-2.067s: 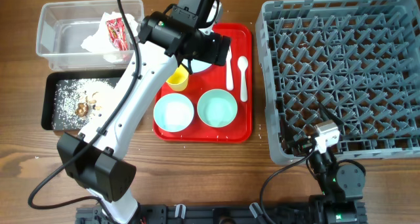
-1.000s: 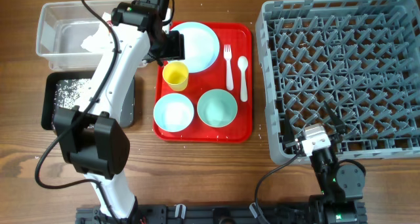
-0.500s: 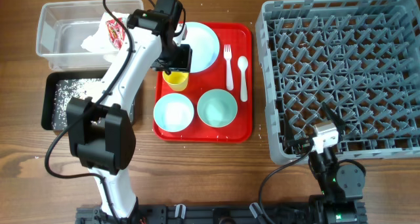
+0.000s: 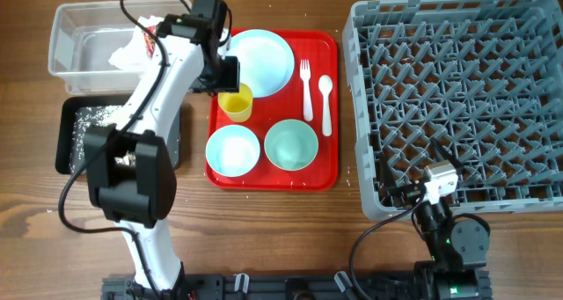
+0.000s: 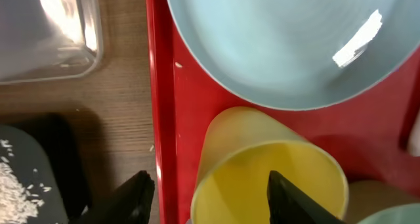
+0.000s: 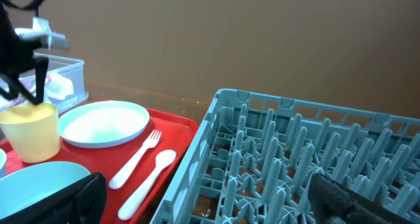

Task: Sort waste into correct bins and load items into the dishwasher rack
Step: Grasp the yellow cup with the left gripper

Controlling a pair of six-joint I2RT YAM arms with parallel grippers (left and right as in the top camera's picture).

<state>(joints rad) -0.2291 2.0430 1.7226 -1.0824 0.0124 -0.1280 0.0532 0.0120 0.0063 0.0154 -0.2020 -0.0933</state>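
The small yellow cup [image 4: 236,101] stands on the red tray [image 4: 330,172] below the pale blue plate [image 4: 260,62]. My left gripper [image 4: 225,75] hangs over the cup's left side. In the left wrist view the left gripper [image 5: 207,184] is open. One finger is inside the cup [image 5: 262,165] and the other is outside, over the tray's edge. Two bowls [image 4: 232,150] [image 4: 291,145], a white fork [image 4: 306,87] and a spoon [image 4: 325,102] lie on the tray. My right gripper [image 6: 207,181] stands open and empty over the near edge of the dishwasher rack [image 4: 457,98].
The clear tub [image 4: 84,32] at the back left holds the white napkin [image 4: 126,55]; the arm covers most of the red wrapper [image 4: 148,40]. The black tray [image 4: 77,164] below it holds crumbs [image 4: 95,124]. Bare wood runs between the red tray and the rack.
My left gripper has come down from the plate's edge onto the yellow cup, and its jaws have narrowed about the cup's wall. The right arm has stayed in place.
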